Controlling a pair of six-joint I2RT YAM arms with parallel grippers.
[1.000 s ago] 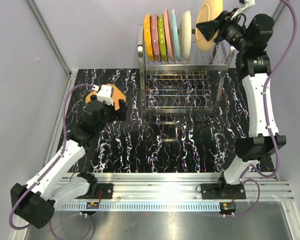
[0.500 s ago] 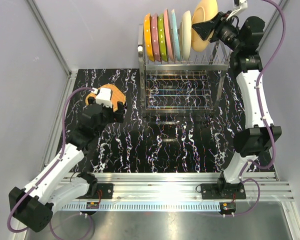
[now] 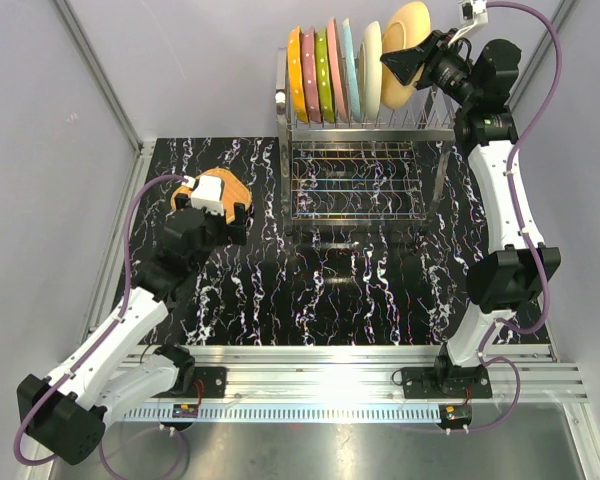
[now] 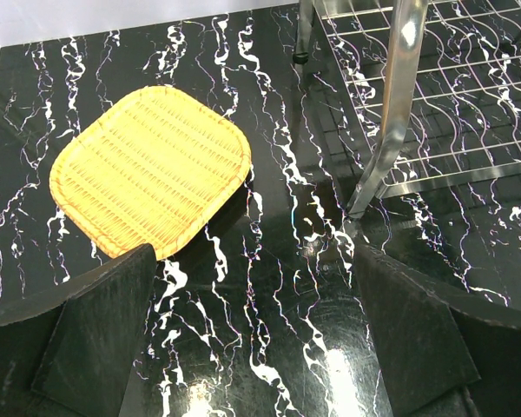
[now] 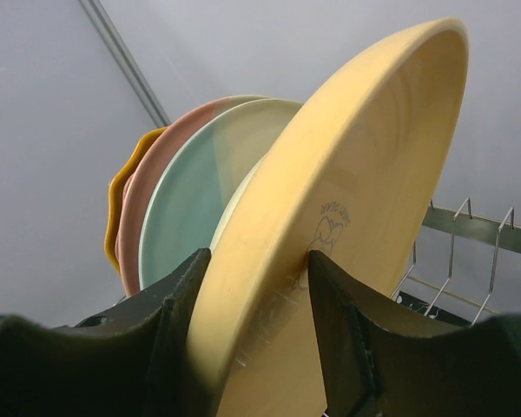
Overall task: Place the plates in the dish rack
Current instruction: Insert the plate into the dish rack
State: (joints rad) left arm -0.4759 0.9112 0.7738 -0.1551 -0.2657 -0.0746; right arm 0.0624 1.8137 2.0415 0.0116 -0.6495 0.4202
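The dish rack (image 3: 360,180) stands at the back of the table, and several plates (image 3: 330,70) stand upright in its upper tier: orange, pink, lime-green, light blue and cream. My right gripper (image 3: 418,58) is shut on the rim of a tan plate (image 3: 404,45), which is tilted just right of the cream plate (image 3: 371,68). In the right wrist view both fingers clamp the tan plate (image 5: 356,208), with the light blue plate (image 5: 187,204) and the pink plate (image 5: 143,200) behind it. My left gripper (image 4: 252,291) hangs open and empty well above the table.
A yellow woven tray (image 4: 152,165) lies on the black marbled table (image 3: 330,290), just beyond my left gripper (image 3: 212,200). The rack's steel leg (image 4: 391,113) and lower wire shelf (image 4: 469,95) stand to its right. Grey walls enclose the table.
My right arm has carried the tan plate leftward and closer to the cream plate at the rack's top tier. The left arm shifted slightly early on and now holds still.
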